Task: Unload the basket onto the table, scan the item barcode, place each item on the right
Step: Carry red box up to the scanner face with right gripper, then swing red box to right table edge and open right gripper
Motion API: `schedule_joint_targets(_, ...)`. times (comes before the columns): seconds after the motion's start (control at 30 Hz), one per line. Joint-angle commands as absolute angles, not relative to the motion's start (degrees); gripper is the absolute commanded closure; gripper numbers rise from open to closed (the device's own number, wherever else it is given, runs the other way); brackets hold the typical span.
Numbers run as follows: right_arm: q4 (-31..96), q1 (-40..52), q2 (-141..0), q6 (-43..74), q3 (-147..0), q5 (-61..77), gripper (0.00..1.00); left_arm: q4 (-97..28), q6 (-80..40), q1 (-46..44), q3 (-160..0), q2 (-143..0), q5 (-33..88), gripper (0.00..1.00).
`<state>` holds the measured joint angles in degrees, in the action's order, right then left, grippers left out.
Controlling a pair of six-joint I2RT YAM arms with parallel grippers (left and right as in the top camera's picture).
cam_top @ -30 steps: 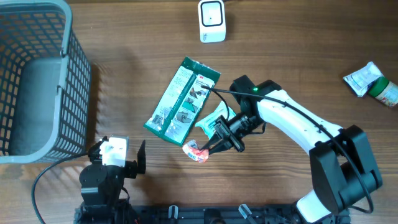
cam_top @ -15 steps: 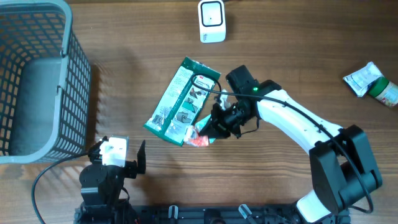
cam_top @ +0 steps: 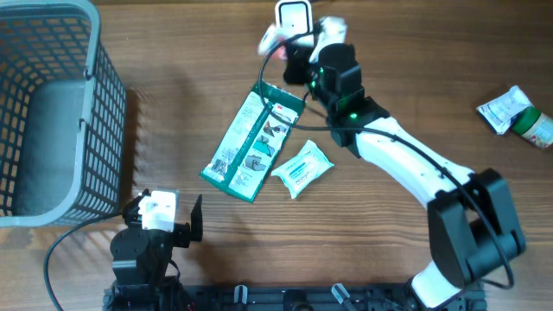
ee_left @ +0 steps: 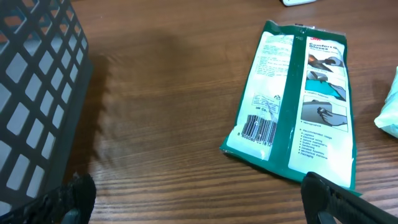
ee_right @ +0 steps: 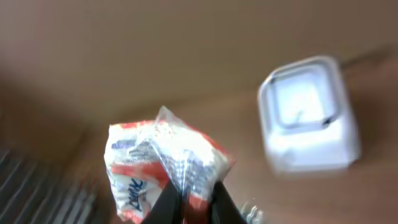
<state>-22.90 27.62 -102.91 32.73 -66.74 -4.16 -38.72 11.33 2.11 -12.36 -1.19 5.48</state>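
Right arm extended across worktop to far edge. Right gripper (ee_right: 189,202) pressed together, pinching crumpled packet (ee_right: 165,165) by its lower edge. Packet just beside scanner (cam_top: 295,26), on its left. Left gripper (cam_top: 164,214) spread wide, near edge.

The packet (ee_right: 163,163) was a small, crumpled foil pouch, white with red edges and blue lettering. It was held up off the worktop (cam_top: 406,95), pinched at its lower edge by the closed jaws of the right gripper (ee_right: 191,199). From overhead it showed at the far side of the scene as a pale, blurred shape just left of the scanner (cam_top: 294,15). The scanner was a white, rounded square box with a paler window on its face, standing on the worktop at the far edge.
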Motion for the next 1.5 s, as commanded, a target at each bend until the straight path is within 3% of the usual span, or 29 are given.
schedule_joint_targets(0.0, -34.4, 26.5, -110.3, 25.7, -67.2, -15.4, 0.95, -38.6, 12.0, 2.0, -12.3, -0.8, 6.0, 0.0)
schedule_joint_targets(0.17, -43.3, 24.0, -121.2, 23.9, -73.5, -15.4, 0.95, -38.6, 12.0, 2.0, -12.3, -0.8, 6.0, 0.0)
schedule_joint_targets(0.47, -33.0, 22.2, -136.1, 24.0, -96.5, -14.1, 0.95, -38.6, 12.0, 2.0, -12.3, -0.8, 6.0, 0.0)
schedule_joint_targets(0.9, -26.0, 21.9, -135.7, 23.9, -97.5, -10.8, 0.96, -38.6, 12.0, 2.0, -12.3, -0.8, 6.0, 0.0)
schedule_joint_targets(1.07, -7.1, 19.2, -122.9, 23.9, -97.5, -13.5, 0.96, -38.6, 12.0, 2.0, -12.3, -0.8, 6.0, 0.0)
schedule_joint_targets(1.2, 24.6, 13.9, -112.9, 25.1, -97.4, -27.8, 0.96, -38.6, 12.0, 2.0, -12.3, -0.8, 6.0, 0.0)
schedule_joint_targets(1.3, 43.5, 6.9, -112.4, 33.2, -96.9, -34.8, 0.96, -38.7, 12.0, 2.0, -12.3, -0.8, 6.0, 0.0)
schedule_joint_targets(1.47, 52.6, -8.7, -113.1, 43.7, -90.4, -35.2, 0.95, -38.6, 12.0, 2.0, -12.3, -0.8, 6.0, 0.0)
